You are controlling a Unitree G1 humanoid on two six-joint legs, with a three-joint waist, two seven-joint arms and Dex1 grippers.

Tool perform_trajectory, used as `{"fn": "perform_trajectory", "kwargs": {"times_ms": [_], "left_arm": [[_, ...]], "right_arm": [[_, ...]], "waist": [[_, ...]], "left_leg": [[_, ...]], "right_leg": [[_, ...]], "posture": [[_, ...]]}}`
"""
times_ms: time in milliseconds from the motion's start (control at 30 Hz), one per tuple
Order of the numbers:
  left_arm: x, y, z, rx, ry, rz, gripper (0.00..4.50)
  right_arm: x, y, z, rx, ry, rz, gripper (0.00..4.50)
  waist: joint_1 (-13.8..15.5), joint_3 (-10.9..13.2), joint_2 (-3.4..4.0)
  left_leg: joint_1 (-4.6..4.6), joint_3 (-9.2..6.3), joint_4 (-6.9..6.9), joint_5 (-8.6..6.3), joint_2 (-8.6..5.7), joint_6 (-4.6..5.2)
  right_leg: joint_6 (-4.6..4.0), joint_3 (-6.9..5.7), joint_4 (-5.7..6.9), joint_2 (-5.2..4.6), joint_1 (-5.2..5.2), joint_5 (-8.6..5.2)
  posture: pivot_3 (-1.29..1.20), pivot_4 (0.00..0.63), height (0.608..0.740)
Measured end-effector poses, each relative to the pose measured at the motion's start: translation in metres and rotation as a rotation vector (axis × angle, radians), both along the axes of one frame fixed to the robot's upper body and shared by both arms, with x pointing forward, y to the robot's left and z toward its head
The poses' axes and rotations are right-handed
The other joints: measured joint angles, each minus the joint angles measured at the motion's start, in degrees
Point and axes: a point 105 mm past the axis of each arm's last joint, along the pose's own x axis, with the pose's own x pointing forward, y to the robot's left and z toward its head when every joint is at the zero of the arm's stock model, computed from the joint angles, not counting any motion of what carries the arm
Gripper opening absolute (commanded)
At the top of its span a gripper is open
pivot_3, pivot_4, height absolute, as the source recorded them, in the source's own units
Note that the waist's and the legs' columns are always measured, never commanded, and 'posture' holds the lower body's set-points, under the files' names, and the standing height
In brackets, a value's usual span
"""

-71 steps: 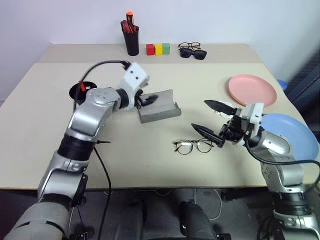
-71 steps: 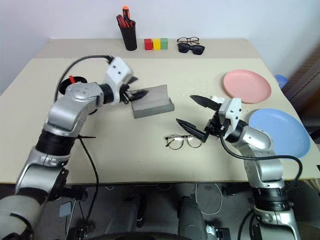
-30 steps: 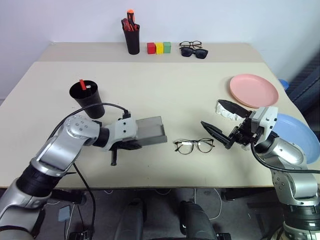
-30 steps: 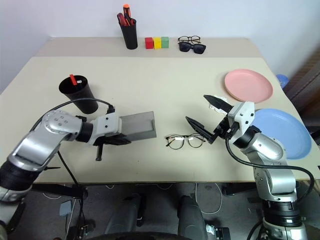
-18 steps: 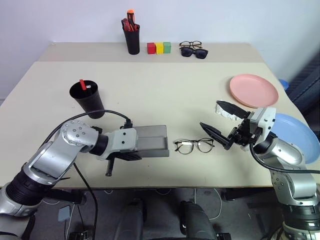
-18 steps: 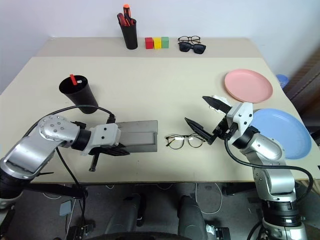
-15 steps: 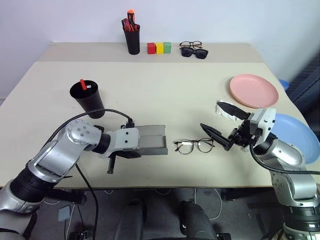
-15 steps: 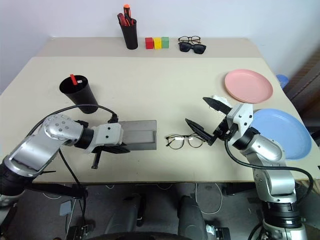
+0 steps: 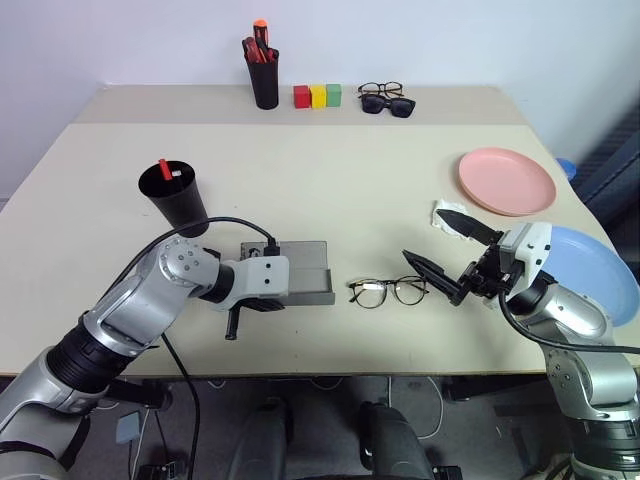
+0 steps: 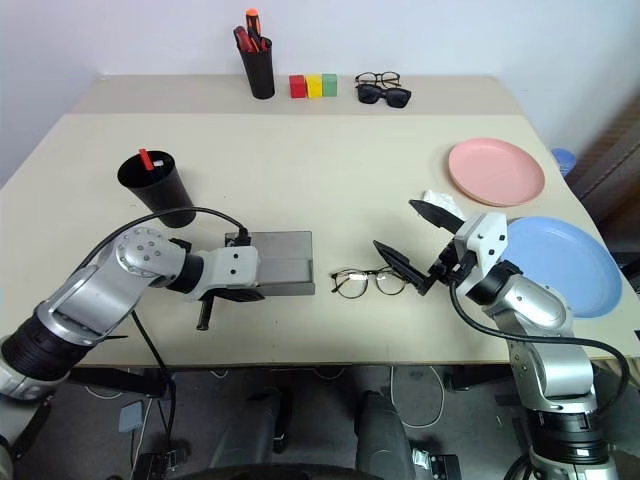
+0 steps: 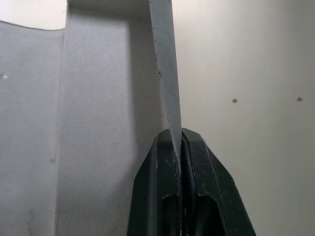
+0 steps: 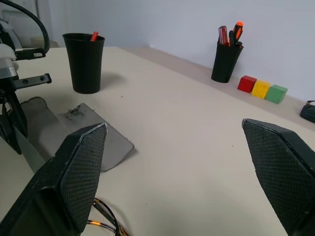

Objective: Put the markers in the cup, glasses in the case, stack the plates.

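I'm seeing the left hand [image 11: 178,147] clamping the grey case [image 9: 300,282] by its wall; since 1 second ago it is settling the case flatter on the tabletop [image 9: 330,190], just left of the wire-rimmed glasses [image 9: 389,292]. My right hand [image 9: 452,255] is hovering spread wide over the glasses' right end, unchanged. 1 red-capped marker [image 9: 164,169] is sitting in the black cup [image 9: 176,197]. The pink plate [image 9: 506,181] and blue plate [image 9: 595,280] are lying apart.
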Motion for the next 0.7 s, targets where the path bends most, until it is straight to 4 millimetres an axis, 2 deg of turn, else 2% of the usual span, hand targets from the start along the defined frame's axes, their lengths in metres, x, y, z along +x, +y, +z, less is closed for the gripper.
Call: {"fn": "perform_trajectory", "kwargs": {"times_ms": [533,700], "left_arm": [[-0.016,-0.004,-0.002,0.002,0.065,0.007,0.04],[-0.017,-0.004,-0.004,-0.011,0.073,0.021,0.04]], "right_arm": [[-0.017,-0.012,-0.021,-0.07,0.09,-0.001,4.5],[-0.029,-0.025,-0.032,-0.111,0.142,-0.006,4.5]], "waist": [[-0.04,0.0,0.0],[0.04,-0.01,-0.02]], "left_leg": [[0.0,-0.01,0.01,0.0,0.0,0.0],[0.0,-0.01,0.02,0.0,0.0,0.0]], "right_leg": [[0.0,0.0,0.02,0.0,0.0,0.0],[0.0,0.01,0.01,0.0,0.02,0.0]], "posture": [[0.0,0.15,0.74],[0.0,0.15,0.74]]}}
